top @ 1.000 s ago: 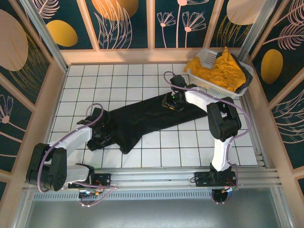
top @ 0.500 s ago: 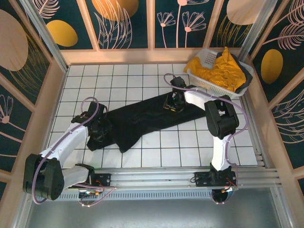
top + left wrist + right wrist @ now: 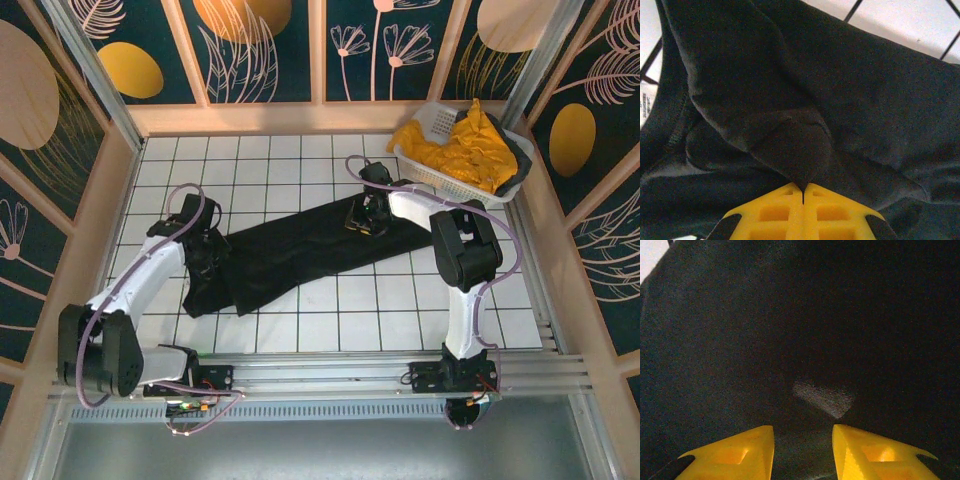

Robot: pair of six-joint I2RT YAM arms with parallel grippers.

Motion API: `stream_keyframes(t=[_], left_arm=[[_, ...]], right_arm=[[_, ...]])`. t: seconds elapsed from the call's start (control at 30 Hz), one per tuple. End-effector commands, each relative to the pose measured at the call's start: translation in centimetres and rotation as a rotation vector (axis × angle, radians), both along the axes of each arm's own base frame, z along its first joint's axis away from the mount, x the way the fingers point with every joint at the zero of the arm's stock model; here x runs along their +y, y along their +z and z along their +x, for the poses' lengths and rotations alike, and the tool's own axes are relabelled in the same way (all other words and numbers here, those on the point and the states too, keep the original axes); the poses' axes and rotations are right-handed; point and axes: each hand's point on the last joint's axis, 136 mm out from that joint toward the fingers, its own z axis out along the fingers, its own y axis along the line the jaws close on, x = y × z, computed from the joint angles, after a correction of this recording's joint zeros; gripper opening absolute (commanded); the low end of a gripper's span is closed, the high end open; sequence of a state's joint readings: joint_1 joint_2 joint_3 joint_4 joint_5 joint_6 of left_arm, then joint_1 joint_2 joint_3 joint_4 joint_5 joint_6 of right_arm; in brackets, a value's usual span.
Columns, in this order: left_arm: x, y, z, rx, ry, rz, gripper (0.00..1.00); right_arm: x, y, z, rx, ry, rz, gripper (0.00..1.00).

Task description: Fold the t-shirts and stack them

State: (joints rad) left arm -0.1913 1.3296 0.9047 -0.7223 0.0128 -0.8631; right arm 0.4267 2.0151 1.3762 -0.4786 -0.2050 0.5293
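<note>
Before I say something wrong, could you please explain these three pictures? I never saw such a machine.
Two robot arms are bolted to the near edge of a white gridded table. One picture looks down from above; two come from cameras on the wrists, showing yellow fingers. On the table lies a black t-shirt. The left gripper is shut, pinching a fold of it. The right gripper is open over the cloth. Mustard-yellow t-shirts lie in a white basket at far right.

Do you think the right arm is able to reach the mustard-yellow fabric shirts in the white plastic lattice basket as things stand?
Probably yes: the right gripper is open over the black fabric t-shirt, and nothing stands between it and the mustard-yellow shirts in the basket.
</note>
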Motion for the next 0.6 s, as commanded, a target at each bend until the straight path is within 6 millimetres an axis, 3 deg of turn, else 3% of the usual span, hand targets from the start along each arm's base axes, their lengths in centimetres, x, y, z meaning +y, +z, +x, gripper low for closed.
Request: stream_keyframes(t=[0.0,0.27,0.53,0.57], left_arm=[[1.2,-0.1,0.9,0.025,-0.032,0.052,0.0],[3.1,-0.9,4.8,0.038,-0.057,0.118,0.0],[4.6,-2.6,7.7,0.077,-0.097,0.212,0.0],[4.9,-3.7,7.9,0.1,-0.101,0.228,0.0]], right_arm=[[-1.6,-2.5,-1.5,0.076,-0.01,-0.073,0.37],[-1.7,-3.0,-1.6,0.09,-0.015,-0.082,0.37],[-1.8,-3.4,-1.8,0.103,-0.032,-0.086,0.37],[-1.9,-3.5,-1.9,0.106,-0.034,-0.087,0.37]])
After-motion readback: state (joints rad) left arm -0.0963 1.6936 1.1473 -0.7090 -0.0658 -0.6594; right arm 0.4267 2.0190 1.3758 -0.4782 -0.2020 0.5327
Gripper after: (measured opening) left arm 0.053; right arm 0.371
